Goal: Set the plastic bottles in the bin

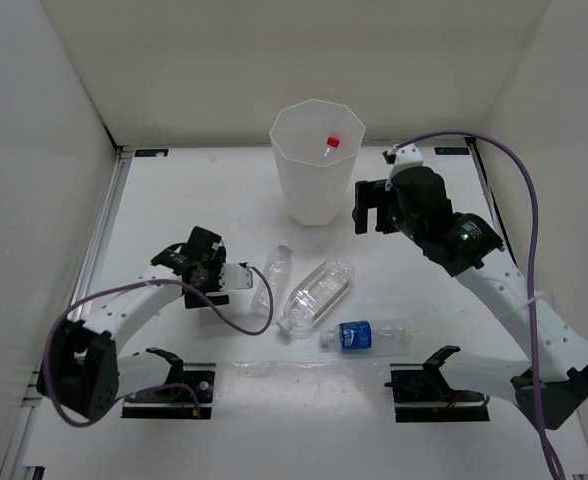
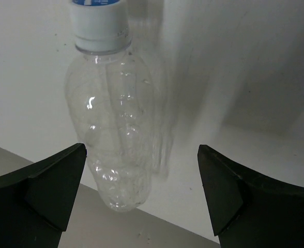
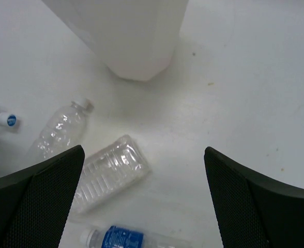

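Red-capped clear plastic bottle [image 1: 331,144] mostly hidden inside tall translucent white bin [image 1: 309,195]; slim clear bottle [image 2: 116,139] has its cap cropped at the top edge.

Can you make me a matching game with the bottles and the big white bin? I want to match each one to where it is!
Things:
1. small clear plastic bottle with a red cap
2. clear plastic bottle with a blue label
3. fat ribbed clear plastic bottle
4. tall translucent white plastic bin

Places:
A. lying on the white table, closest to its near edge
B. standing upright towards the far side of the table
C. inside the bin
D. lying on the table between the bin and the blue-labelled bottle

Pairs: 1-C, 2-A, 3-D, 4-B
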You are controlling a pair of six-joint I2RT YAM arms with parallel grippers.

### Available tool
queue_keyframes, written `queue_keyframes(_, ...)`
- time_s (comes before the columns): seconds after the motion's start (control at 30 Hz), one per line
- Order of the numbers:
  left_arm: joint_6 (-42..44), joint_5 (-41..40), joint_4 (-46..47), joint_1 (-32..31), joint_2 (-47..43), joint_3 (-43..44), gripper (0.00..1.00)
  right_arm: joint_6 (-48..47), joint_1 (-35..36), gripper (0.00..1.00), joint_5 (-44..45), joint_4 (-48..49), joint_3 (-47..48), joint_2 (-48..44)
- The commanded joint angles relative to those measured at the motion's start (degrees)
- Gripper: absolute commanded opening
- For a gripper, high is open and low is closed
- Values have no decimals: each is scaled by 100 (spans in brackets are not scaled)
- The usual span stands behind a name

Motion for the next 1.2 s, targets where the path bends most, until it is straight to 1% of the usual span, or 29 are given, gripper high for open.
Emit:
queue_keyframes(0.0, -110, -398, 372, -35, 529, 211, 100, 452, 21, 100, -4, -48, -111, -487)
queue_keyframes(0.03, -110, -476, 372, -35, 748, 211, 100, 504, 21, 100, -4, -48, -164, -487)
queue_keyframes(0.17, -276, -477, 609, -35, 1171, 211, 100, 566, 21, 100, 57, -100, -305, -619)
queue_keyframes(0.2, -364, -477, 609, -35, 1251, 272, 98, 619, 21, 100, 57, -153, -305, -671)
queue_keyframes(0.23, -556, -477, 609, -35, 1321, 342, 94, 619, 21, 100, 57, -153, -305, -672)
queue_keyframes(0.27, -636, -477, 609, -35, 1374, 404, 85, 680, 21, 100, 57, -206, -305, -672)
queue_keyframes(0.3, -689, -477, 609, 26, 1375, 492, 67, 681, 21, 100, 118, -206, -358, -672)
queue_keyframes(0.33, -759, -477, 609, 26, 1375, 493, 60, 681, 21, 100, 119, -258, -358, -733)
queue_keyframes(0.4, -760, -477, 609, 96, 1375, 493, 51, 681, 21, 100, 119, -259, -420, -794)
queue_keyframes(0.43, -847, -477, 609, 149, 1305, 493, 36, 733, 21, 100, 188, -259, -481, -795)
queue_keyframes(0.47, -935, -477, 609, 210, 1252, 588, 13, 733, 21, 100, 189, -259, -481, -847)
queue_keyframes(0.5, -1197, -424, 557, 280, 1252, 685, 10, 733, 21, 100, 241, -259, -481, -848)
queue_keyframes(0.57, -1488, -214, 215, 368, 1190, 1281, 10, 733, 21, 100, 303, -259, -481, -848)
queue_keyframes(0.6, -1838, -109, 49, 482, 1190, 1971, 10, 733, 21, 100, 356, -259, -481, -900)
queue_keyframes(0.63, -2024, 14, -266, 561, 1277, 2404, 10, 733, 21, 100, 426, -259, -551, -901)
queue_keyframes(0.67, -2234, 285, -383, 649, 1339, 2878, 10, 733, 21, 100, 609, -259, -638, -970)
queue_keyframes(0.7, -2454, 392, -453, 746, 1418, 3388, 10, 794, 21, 100, 698, -259, -700, -971)
queue_keyframes(0.73, -2926, 454, -454, 903, 1619, 4428, 10, 856, 21, 100, 786, -259, -770, -1023)
queue_keyframes(0.8, -3516, 507, -454, 905, 1874, 5497, 10, 1004, 21, 100, 909, -259, -981, -1024)
queue_keyframes(0.83, -3702, 508, -454, 905, 2145, 6555, 10, 1067, 21, 100, 910, -311, -1052, -1024)
queue_keyframes(0.87, -3861, 595, -454, 827, 2270, 7053, 10, 1154, 21, 100, 979, -312, -1122, -1076)
queue_keyframes(0.9, -3976, 865, -263, 748, 2384, 7493, 10, 1347, -31, 100, 980, -312, -1279, -1076)
queue_keyframes(0.93, -4203, 964, -113, 547, 2490, 8185, 10, 1470, -32, 100, 1067, -312, -1368, -1076)
queue_keyframes(0.97, -4275, 1121, 63, 440, 2700, 8435, 10, 1602, -32, 100, 1138, -312, -1465, -1076)
queue_keyframes(1.0, -4328, 1471, 238, 326, 2815, 8664, 10, 1743, -32, 100, 1312, -312, -1622, -1129)
queue_keyframes(1.03, -4442, 1622, 527, 99, 2938, 8875, 10, 2031, -84, 100, 1392, -372, -1685, -1129)
queue_keyframes(1.07, -4495, 1737, 643, -17, 3252, 9286, 10, 2182, -84, 100, 1454, -373, -1737, -1129)
queue_keyframes(1.13, -4661, 1878, 837, -332, 3614, 9693, 10, 2533, -84, 100, 1507, -435, -1878, -1129)
queue_keyframes(1.17, -4662, 1879, 1021, -439, 3973, 10034, 10, 2605, -84, 100, 1508, -435, -1879, -1129)
